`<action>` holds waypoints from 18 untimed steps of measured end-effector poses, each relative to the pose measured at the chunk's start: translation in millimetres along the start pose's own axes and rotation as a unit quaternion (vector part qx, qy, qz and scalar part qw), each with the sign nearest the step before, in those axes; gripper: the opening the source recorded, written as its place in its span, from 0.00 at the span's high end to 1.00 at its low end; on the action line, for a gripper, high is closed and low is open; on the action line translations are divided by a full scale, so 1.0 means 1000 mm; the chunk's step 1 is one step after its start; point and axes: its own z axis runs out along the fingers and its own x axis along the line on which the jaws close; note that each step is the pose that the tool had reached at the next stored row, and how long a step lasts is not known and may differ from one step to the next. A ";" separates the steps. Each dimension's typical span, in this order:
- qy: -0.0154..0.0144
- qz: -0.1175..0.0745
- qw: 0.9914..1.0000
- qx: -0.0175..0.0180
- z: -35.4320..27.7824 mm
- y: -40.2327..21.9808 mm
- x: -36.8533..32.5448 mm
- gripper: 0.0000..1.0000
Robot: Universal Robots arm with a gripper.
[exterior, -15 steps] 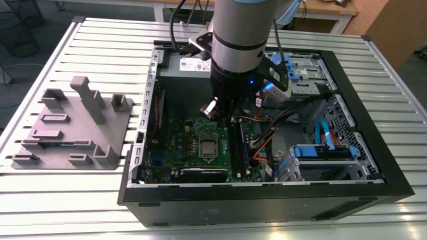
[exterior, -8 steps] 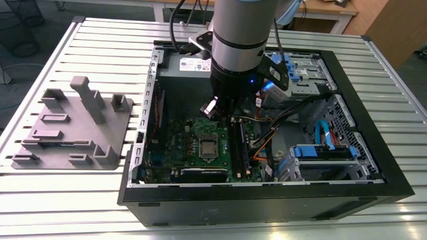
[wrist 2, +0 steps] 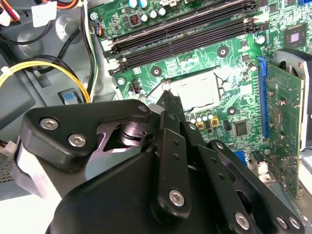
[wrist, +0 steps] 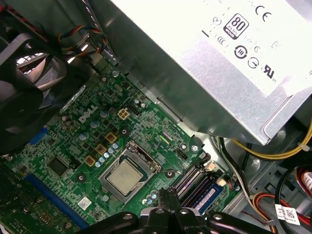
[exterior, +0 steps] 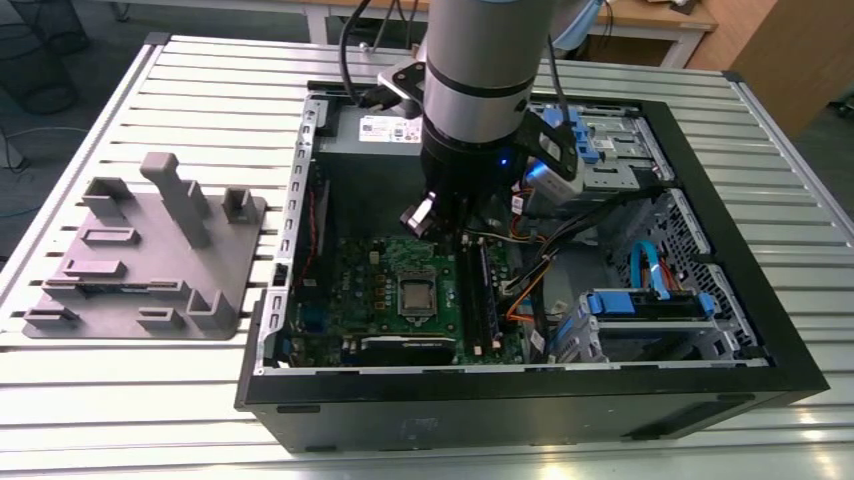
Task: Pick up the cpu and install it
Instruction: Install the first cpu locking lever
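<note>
The cpu (exterior: 418, 295) lies flat in its socket on the green motherboard (exterior: 367, 262) inside the open computer case. Its silver-grey top shows in both wrist views (wrist: 124, 176) (wrist 2: 197, 90), with the socket's metal frame (wrist: 148, 163) around it. My gripper (exterior: 438, 228) hangs over the board a little above the cpu and slightly toward the power supply side. In both wrist views its black fingers (wrist 2: 169, 100) (wrist: 167, 194) are together, shut with nothing between them, and they do not touch the chip.
The power supply (wrist: 219, 58) stands close beside the arm. Memory slots (wrist 2: 180, 29), a black fan (wrist: 19, 97), an expansion card (wrist 2: 282, 122) and loose cables (wrist 2: 44, 68) crowd the board. A grey fixture tray (exterior: 147, 250) lies outside the case, on the exterior view's left.
</note>
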 end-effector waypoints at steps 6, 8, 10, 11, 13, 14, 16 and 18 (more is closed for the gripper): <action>0.000 0.000 1.000 0.000 0.0007 0.0083 -0.0081 0.89; 0.000 0.000 1.000 0.000 0.0010 0.0099 -0.0108 0.89; 0.000 0.000 1.000 0.000 0.0012 0.0095 -0.0127 0.89; 0.000 0.000 1.000 0.000 0.0015 0.0088 -0.0135 0.89; -0.001 0.002 1.000 0.000 0.0026 0.0076 -0.0147 0.89; -0.001 0.005 1.000 0.000 0.0031 0.0075 -0.0148 0.89; -0.001 0.015 1.000 0.000 0.0039 0.0074 -0.0150 0.89; -0.001 0.027 1.000 0.001 0.0048 0.0075 -0.0151 0.89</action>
